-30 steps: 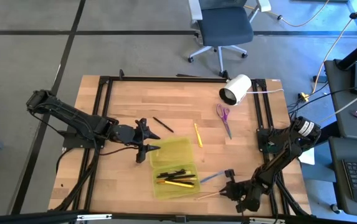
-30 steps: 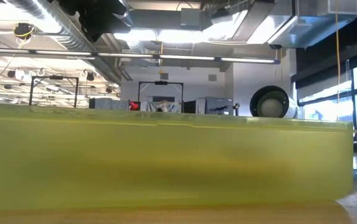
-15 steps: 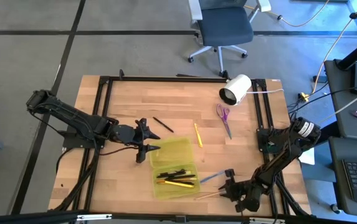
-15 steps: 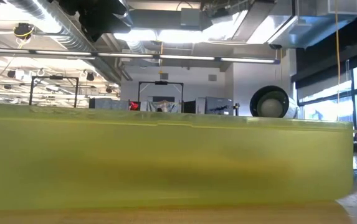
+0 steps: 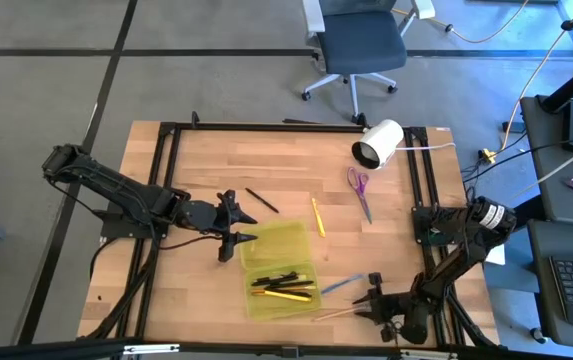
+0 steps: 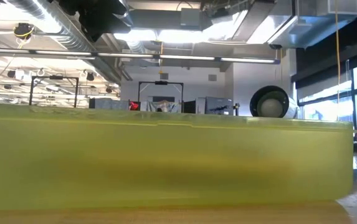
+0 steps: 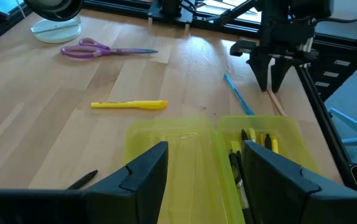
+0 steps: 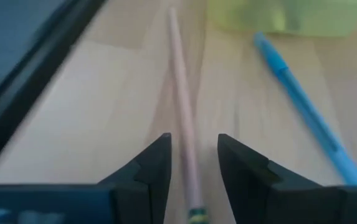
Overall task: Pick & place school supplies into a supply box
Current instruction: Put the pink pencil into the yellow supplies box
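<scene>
Both arms are dark, near black, built of slim tubular links with bulkier rounded joints. The right arm [image 5: 453, 262] carries a round pale-faced disc at one joint beside the table's [image 5: 206, 165] edge. Each gripper ends in two black, wedge-shaped fingers [image 7: 146, 175] with angular faceted faces.

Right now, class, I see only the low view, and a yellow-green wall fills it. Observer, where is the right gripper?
Observer: The right gripper is low at the table's near edge, its fingers open astride a thin pale pencil.
Operator: And the left one?
Observer: The left gripper is open at the open lid of the supply box.
Operator: What else lies outside the box?
Observer: A blue pen beside the pencil, and farther off purple scissors, a yellow pen and a black pen.
</scene>
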### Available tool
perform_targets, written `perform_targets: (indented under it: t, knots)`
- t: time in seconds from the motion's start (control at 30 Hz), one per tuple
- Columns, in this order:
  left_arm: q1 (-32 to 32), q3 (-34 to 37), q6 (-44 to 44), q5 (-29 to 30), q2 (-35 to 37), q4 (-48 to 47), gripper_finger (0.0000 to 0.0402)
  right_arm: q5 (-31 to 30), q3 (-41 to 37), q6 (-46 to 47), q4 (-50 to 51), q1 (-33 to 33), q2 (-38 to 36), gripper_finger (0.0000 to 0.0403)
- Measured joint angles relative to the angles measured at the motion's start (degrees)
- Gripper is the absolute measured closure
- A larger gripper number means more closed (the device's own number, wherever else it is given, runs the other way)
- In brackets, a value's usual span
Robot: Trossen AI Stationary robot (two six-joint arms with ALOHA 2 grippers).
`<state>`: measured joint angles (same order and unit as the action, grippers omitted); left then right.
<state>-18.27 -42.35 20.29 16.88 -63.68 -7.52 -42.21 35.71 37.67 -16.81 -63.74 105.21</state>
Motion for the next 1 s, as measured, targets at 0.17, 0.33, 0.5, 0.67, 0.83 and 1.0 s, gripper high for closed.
perform_targets:
  t: [0.17, 0.33, 0.5, 0.67, 0.83, 1.0]
  knots:
    - [0.0, 0.0, 0.0, 0.0, 0.0, 0.0, 0.0205, -0.6, -4.1, -0.3, -8.5, -2.0, 1.0, 0.0267]
    - [0.0, 0.0, 0.1, 0.0, 0.0, 0.0, 0.0205, -0.6, -7.5, -0.3, -14.3, -2.1, 1.7, 0.0267]
    - [0.0, 0.0, 1.7, 0.0, 0.0, 0.0, 0.0205, -1.3, -8.4, -0.6, -16.7, -2.1, 1.9, 0.0267]
    - [0.0, 0.0, 2.7, 0.0, 0.0, 0.0, 0.0205, -2.0, -8.5, -3.0, -21.0, -2.0, 2.1, 0.0267]
    - [0.0, 0.0, 2.7, 0.0, 0.0, 0.0, 0.0205, -1.0, -8.4, -6.2, -19.3, -1.3, 2.0, 0.0267]
    - [0.0, 0.0, 2.7, 0.0, 0.0, 0.0, 0.0205, -0.3, -8.1, -1.2, -15.9, -0.9, 3.4, 0.0274]
